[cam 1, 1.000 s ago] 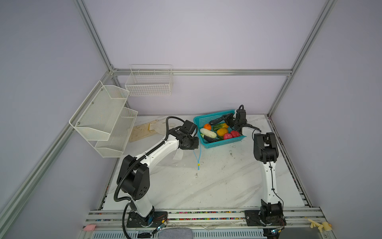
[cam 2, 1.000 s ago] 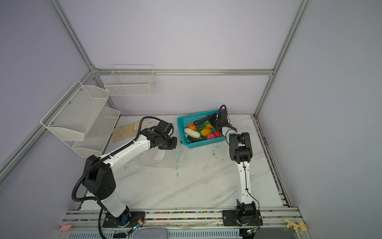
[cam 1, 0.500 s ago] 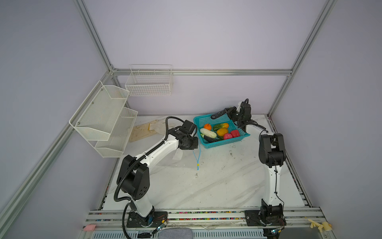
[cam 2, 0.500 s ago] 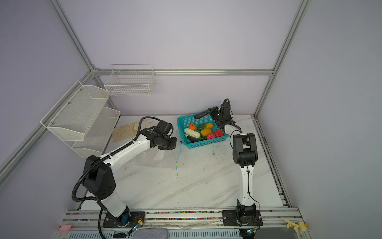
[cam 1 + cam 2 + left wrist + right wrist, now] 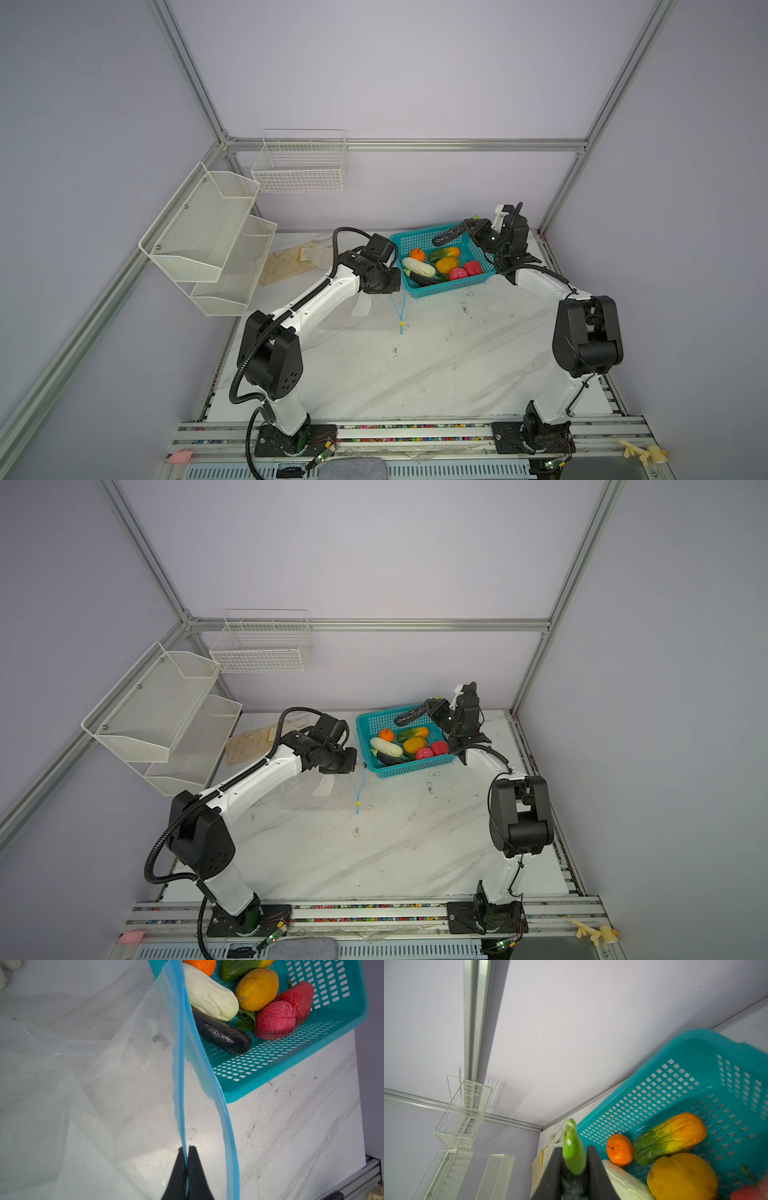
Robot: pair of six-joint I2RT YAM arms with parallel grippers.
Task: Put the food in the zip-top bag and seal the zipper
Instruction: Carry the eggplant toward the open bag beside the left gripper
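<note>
**Top views.**
- Table [image 5: 415, 365]: white marbled slab, scuffed.
- Teal basket [image 5: 453, 285]: rigid perforated plastic, rectangular, at the back right.
- Food [image 5: 446, 265]: piled in the basket, smooth rounded toy pieces in orange, yellow, white, pink, red and green.
- Zip-top bag [image 5: 360, 306]: thin clear film with a white label, draped from the left gripper [image 5: 392, 289] down to the table, just left of the basket.
- Zipper [image 5: 397, 309]: thin light blue strip hanging below that gripper, small yellow slider [image 5: 401, 323] near its low end.
- Right gripper [image 5: 430, 708]: raised over the basket's back rim, clamped on one end of a long, dark, glossy eggplant [image 5: 409, 716] that juts sideways clear of the pile.

**Left wrist.**
- Left gripper [image 5: 187, 1152]: black tapered tips pressed fully together on one lip of the zipper [image 5: 180, 1064]. Other lip bowed away, mouth parted.
- Bag [image 5: 104, 1084]: translucent, creased, spread over the marble.
- Basket [image 5: 270, 1068]: just beyond the strip, holding a ribbed white squash [image 5: 209, 999], a second eggplant [image 5: 222, 1036] with wrinkled black skin, and a pink lobed fruit [image 5: 274, 1020].

**Right wrist.**
- Right gripper [image 5: 574, 1159]: flat dark fingers a narrow gap apart, closed on the green stem of the eggplant [image 5: 573, 1147]. Dark body blurred at the frame edge.
- Basket [image 5: 675, 1088]: alongside, with a dimpled tangerine [image 5: 619, 1150] inside.
</note>
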